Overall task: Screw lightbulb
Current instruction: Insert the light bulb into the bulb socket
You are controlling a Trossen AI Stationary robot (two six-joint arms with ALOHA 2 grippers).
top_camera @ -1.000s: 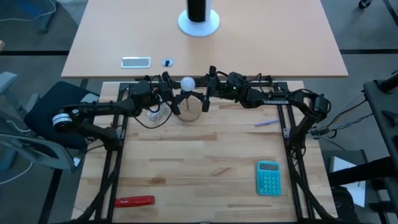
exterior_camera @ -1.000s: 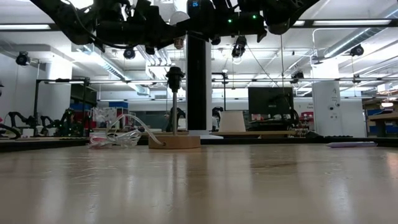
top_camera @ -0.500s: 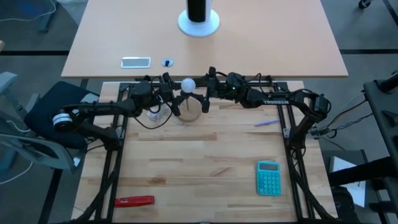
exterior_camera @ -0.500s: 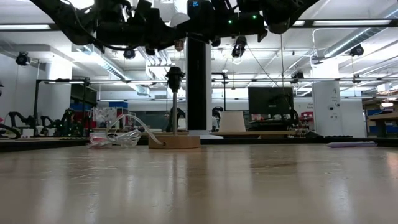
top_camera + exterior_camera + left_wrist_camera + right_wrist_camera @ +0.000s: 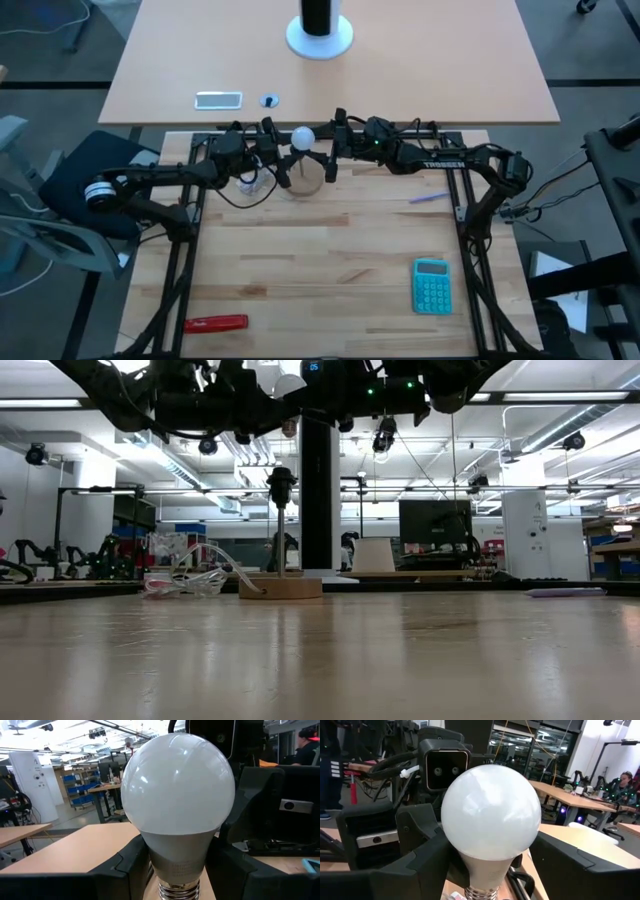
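Observation:
The lightbulb [image 5: 301, 135] is a white globe on a grey neck, high in the air over the round wooden stand [image 5: 305, 180]. The stand's black socket [image 5: 281, 482] tops a thin post with nothing in it. My left gripper [image 5: 277, 152] reaches in from the left and is shut on the bulb. My right gripper [image 5: 334, 145] faces it from the right, open. Its fingers [image 5: 427, 865] stand on either side of the bulb's lower part [image 5: 485, 865], close to it. My left gripper pinches the bulb's grey neck [image 5: 165, 852] between its two fingers [image 5: 125, 865], just above the metal thread [image 5: 177, 890]. The fingers come in level from the table's left. The bulb stands upright, globe up and thread down, lifted clear above the stand.
A clear crumpled wrapper [image 5: 185, 582] lies left of the stand. On the near half of the table lie a teal calculator [image 5: 432, 285] and a red tool [image 5: 215, 323], and on the far half, at the right, a pale pen [image 5: 428, 198]. A second table with a black post [image 5: 319, 35] stands beyond.

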